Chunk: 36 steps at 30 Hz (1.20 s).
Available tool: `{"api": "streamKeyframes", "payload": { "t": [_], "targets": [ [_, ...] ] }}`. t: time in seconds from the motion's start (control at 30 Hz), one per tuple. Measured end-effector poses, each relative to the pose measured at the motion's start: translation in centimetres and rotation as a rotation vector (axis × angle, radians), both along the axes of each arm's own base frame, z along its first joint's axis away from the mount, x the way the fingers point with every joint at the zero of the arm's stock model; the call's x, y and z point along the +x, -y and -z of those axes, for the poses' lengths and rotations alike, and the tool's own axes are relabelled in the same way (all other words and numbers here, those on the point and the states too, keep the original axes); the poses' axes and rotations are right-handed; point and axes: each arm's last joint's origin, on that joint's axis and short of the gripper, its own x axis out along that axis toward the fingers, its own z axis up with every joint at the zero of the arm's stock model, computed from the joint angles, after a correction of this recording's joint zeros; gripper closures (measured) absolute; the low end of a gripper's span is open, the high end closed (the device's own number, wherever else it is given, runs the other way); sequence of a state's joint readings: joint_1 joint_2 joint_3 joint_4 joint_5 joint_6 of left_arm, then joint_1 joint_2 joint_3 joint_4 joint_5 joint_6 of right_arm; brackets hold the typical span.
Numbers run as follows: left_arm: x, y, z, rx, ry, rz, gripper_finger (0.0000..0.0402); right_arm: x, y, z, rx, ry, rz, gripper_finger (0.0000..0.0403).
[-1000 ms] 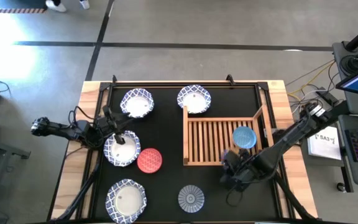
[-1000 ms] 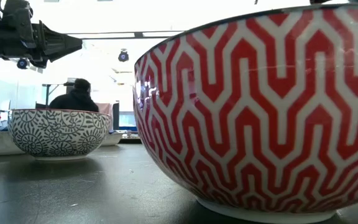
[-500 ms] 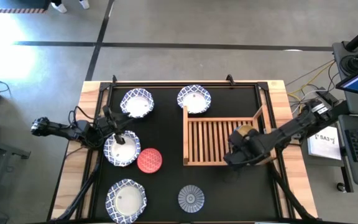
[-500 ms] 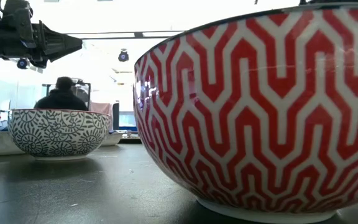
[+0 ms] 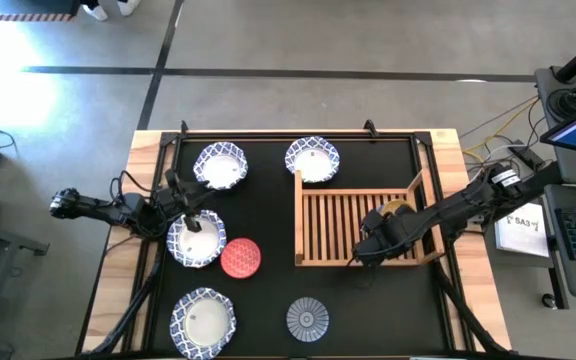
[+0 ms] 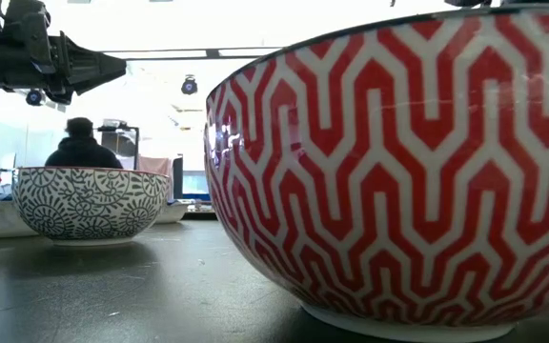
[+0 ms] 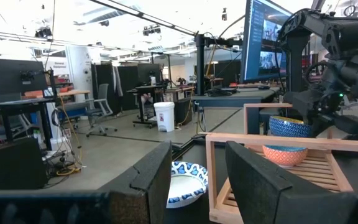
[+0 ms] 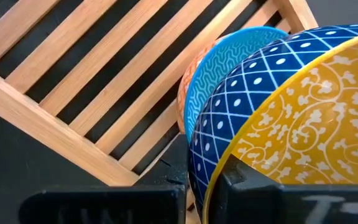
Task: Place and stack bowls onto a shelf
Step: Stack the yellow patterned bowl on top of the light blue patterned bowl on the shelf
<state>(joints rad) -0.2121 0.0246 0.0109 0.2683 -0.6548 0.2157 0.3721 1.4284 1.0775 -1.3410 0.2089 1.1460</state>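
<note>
My right gripper [image 5: 378, 235] hangs over the right part of the light-wood shelf [image 5: 326, 225]. It is shut on a small bowl [image 8: 278, 106] that is yellow inside and blue with a white lattice outside. Under that bowl, a bowl [image 8: 219, 68] that is turquoise inside and orange outside rests on the slats. On the black mat lie blue-and-white bowls [image 5: 220, 165], [image 5: 312, 158], [image 5: 204, 320], a red bowl [image 5: 240, 256] and a grey radial bowl [image 5: 307, 318]. My left gripper [image 7: 197, 180] waits open above a further blue-and-white bowl [image 5: 196, 242] at the left. My right gripper pinches the yellow-and-blue bowl's rim [image 8: 211, 167], one finger inside on the yellow face [image 8: 272, 186] and one outside on the blue wall. The fingers come steeply from above. The bowl [image 7: 289, 126] hangs tilted just above the orange bowl [image 7: 284, 154]; whether they touch cannot be told.
The shelf's raised side rails [image 5: 299, 215] and its near rail [image 7: 272, 144] border the slats, and the left part of the slats is bare. The red bowl [image 6: 398, 171] fills the low view beside the grey patterned bowl [image 6: 89, 202]. A person [image 6: 82, 148] stands beyond the table.
My right gripper has carried its bowl from in front of the shelf's near rail toward the table's far edge, over the slats. It has tipped steeply downward and now covers the turquoise bowl in the high view. The person in the room has moved left.
</note>
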Motion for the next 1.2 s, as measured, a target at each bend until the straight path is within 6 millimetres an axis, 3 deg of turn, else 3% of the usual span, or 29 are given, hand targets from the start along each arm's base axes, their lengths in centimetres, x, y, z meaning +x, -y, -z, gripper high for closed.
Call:
{"api": "streamKeyframes", "payload": {
  "t": [0.37, 0.73, 1.2],
  "targets": [
    [0.0, 0.0, 0.0, 0.000, 0.000, 0.000, 0.0267, -0.1, 0.1, 0.1, -0.007, -0.017, -0.005, 0.0390],
    [0.0, 0.0, 0.0, 0.000, 0.000, 0.000, 0.0267, -1.0, 0.4, 1.7, -0.041, -0.062, 0.027, 0.0389],
    [0.0, 0.0, 0.0, 0.000, 0.000, 0.000, 0.0267, -0.6, 0.4, 1.8, -0.046, -0.015, 0.000, 0.0355]
  ]
}}
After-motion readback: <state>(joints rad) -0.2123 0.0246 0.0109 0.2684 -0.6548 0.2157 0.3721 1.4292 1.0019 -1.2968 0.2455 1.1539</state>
